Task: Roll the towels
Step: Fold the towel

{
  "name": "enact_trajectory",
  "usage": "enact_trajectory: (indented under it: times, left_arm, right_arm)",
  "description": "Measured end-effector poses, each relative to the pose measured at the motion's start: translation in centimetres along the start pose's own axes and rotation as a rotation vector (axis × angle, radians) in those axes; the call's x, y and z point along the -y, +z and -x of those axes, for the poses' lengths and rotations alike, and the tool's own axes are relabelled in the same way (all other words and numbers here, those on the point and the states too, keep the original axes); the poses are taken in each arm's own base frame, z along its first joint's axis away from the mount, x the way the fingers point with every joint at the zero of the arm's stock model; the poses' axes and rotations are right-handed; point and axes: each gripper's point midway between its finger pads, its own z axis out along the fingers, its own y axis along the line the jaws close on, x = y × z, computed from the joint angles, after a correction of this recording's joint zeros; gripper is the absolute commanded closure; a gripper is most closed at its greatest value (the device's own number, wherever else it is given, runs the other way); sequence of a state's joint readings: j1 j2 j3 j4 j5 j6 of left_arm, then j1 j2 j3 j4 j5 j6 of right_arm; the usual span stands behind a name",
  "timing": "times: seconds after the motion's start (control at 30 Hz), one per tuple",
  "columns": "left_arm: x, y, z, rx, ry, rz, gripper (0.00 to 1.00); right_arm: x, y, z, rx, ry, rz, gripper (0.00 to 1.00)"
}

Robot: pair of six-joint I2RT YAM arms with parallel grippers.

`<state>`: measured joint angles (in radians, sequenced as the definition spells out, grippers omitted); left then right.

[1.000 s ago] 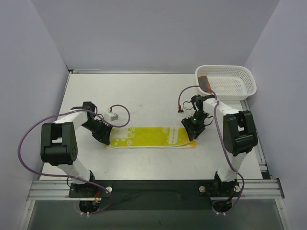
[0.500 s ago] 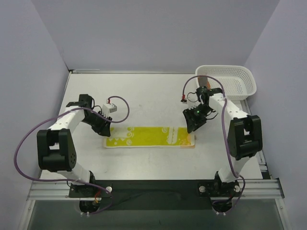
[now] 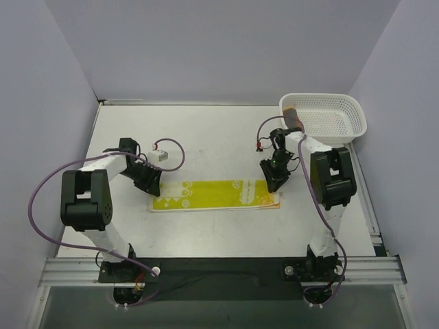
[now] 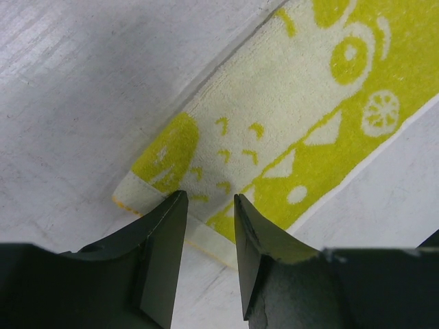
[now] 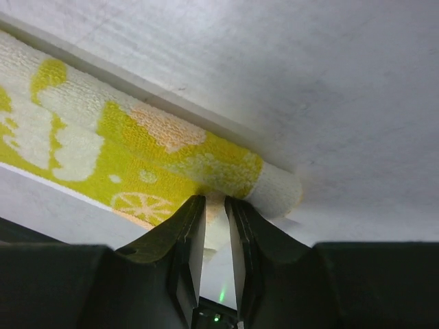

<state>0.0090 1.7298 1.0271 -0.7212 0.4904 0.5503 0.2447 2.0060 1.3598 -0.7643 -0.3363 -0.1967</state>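
The pale yellow towel (image 3: 216, 195) with lime-green prints lies as a long flat strip across the table's middle. My left gripper (image 3: 152, 181) hovers over its left end, jaws a little apart and empty, the towel's end edge (image 4: 206, 236) below the gap (image 4: 209, 205). My right gripper (image 3: 273, 179) is at the right end, where the towel (image 5: 206, 157) curls up into a short roll. Its jaws (image 5: 214, 204) are nearly closed with a bit of the towel's edge between them. The orange towel (image 3: 293, 115) lies rolled in the basket's left corner.
The white mesh basket (image 3: 336, 118) stands at the back right, close behind the right arm. Purple cables loop off both wrists. Side walls close in the table (image 3: 206, 137) on the left and right.
Both grippers shifted a little over the last half second and have stayed low at the towel's ends. The right end of the towel is now curled up at the right jaws.
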Motion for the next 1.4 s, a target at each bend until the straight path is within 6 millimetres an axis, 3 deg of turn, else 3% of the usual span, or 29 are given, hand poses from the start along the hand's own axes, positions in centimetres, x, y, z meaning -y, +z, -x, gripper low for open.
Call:
enact_trajectory:
  times: [0.17, 0.37, 0.47, 0.6, 0.8, 0.93, 1.13, 1.23, 1.37, 1.4]
  left_arm:
    - [0.3, -0.2, 0.2, 0.014, -0.019, -0.005, 0.55]
    - [2.0, -2.2, 2.4, 0.118, -0.043, -0.027, 0.59]
    - [2.0, -2.3, 3.6, 0.157, -0.072, -0.034, 0.6]
    - [1.6, -1.3, 4.0, 0.158, -0.129, -0.049, 0.62]
    - [-0.3, 0.9, 3.0, 0.124, -0.246, -0.051, 0.7]
    - [-1.6, 1.0, 3.2, 0.132, -0.339, -0.06, 0.76]
    - [-1.8, 1.1, 3.4, 0.13, -0.381, -0.065, 0.77]
    - [-1.5, 1.0, 3.6, 0.139, -0.385, -0.078, 0.61]
    - [-0.2, -0.3, 4.7, 0.176, -0.35, -0.087, 0.49]
    - [0.4, -1.1, 5.4, 0.199, -0.325, -0.085, 0.48]
  right_arm:
    - [0.7, -0.9, 1.5, 0.065, 0.01, 0.011, 0.78]
    - [-1.3, -4.7, 2.4, 0.199, -0.009, 0.075, 0.84]
    - [-2.0, -5.5, 3.5, 0.24, -0.003, 0.112, 0.88]
    - [-1.9, -4.0, 4.6, 0.221, 0.027, 0.141, 0.91]
    - [-0.6, 0.2, 3.7, 0.093, 0.107, 0.145, 0.93]
    - [0.2, -0.1, 4.1, 0.098, 0.139, 0.125, 0.93]
    - [1.7, -0.6, 5.7, 0.126, 0.133, 0.07, 0.93]
    - [2.4, -1.0, 6.1, 0.135, 0.107, 0.034, 0.9]
    - [3.4, -2.4, 7.1, 0.186, 0.112, 0.016, 0.59]
    - [3.6, -2.9, 7.1, 0.201, 0.124, 0.016, 0.57]
